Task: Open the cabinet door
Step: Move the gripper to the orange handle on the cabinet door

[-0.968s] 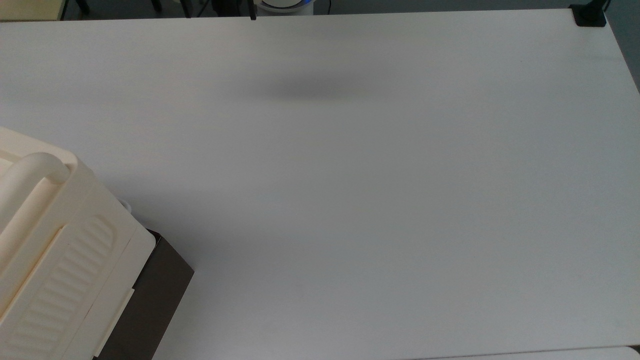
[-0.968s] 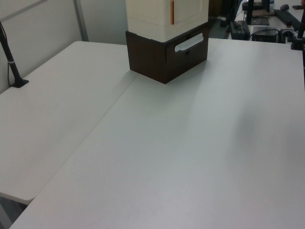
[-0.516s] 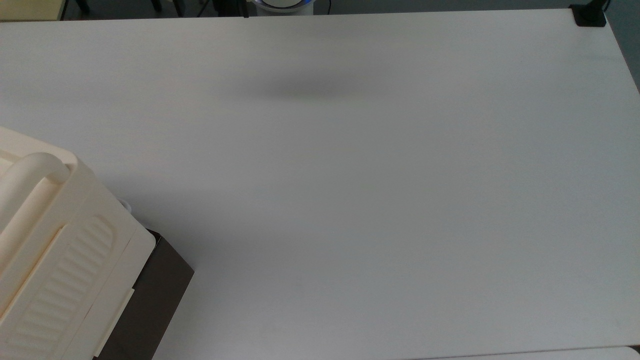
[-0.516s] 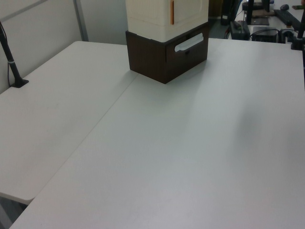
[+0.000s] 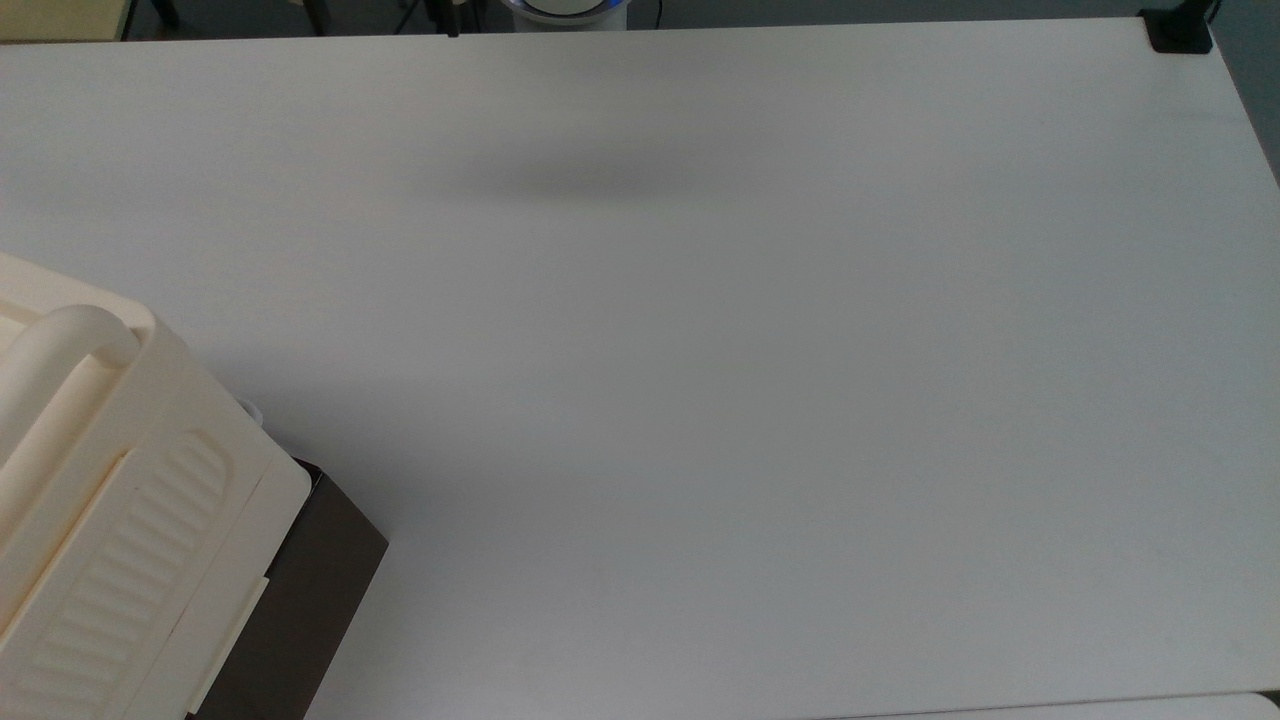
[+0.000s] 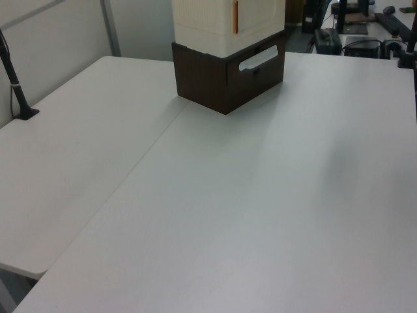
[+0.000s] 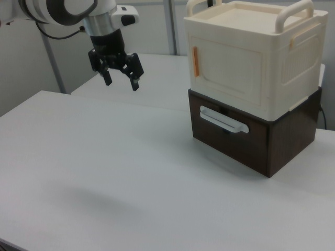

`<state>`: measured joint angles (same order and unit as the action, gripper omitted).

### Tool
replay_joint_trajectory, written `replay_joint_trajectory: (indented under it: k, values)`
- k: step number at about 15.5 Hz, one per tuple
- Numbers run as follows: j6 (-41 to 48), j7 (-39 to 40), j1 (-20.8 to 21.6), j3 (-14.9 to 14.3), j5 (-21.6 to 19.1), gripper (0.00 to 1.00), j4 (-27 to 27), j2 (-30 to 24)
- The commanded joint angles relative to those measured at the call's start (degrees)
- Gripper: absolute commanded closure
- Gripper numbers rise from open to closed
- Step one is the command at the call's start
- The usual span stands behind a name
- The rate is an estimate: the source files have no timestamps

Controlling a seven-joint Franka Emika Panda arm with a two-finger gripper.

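Observation:
A cream plastic cabinet sits on a dark brown drawer box. The cabinet door is the flat front panel with an orange strip at its edge, and it lies closed against the body. The left view shows the bottom of the door at the far end of the table. My gripper hangs in the air well to the right view's left of the cabinet. Its fingers point down, open, with nothing between them. In the top view the cabinet fills the bottom left corner.
The white table stretches wide around the cabinet. The brown box has a white drawer handle. A black clamp sits at the top view's far right corner, and a black post stands at the left view's left edge.
The soft shadow on the table in the top view has slid a little to the left. The cabinet has not moved.

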<state>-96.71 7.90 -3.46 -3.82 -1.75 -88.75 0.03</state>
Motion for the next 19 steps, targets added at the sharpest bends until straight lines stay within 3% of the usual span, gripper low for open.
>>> replay_joint_trajectory:
  k: [1,3,6,9,12,19]
  values:
    - [-8.3,1.3,-0.2,0.1,-0.4,0.01,-0.6,0.7]
    - [-14.8,0.8,-0.2,0.0,-0.4,0.10,-0.6,2.1]
    - [-22.9,-0.4,-0.7,-0.1,-1.4,0.43,-0.6,3.4]
    - [-27.8,-3.1,-1.0,-0.3,-4.1,0.61,-0.5,4.8]
    - [-32.3,-3.9,-1.5,-0.3,-6.7,0.63,-0.5,5.3]
    - [-46.3,-5.8,-1.3,-0.4,-6.1,0.58,0.0,9.0]
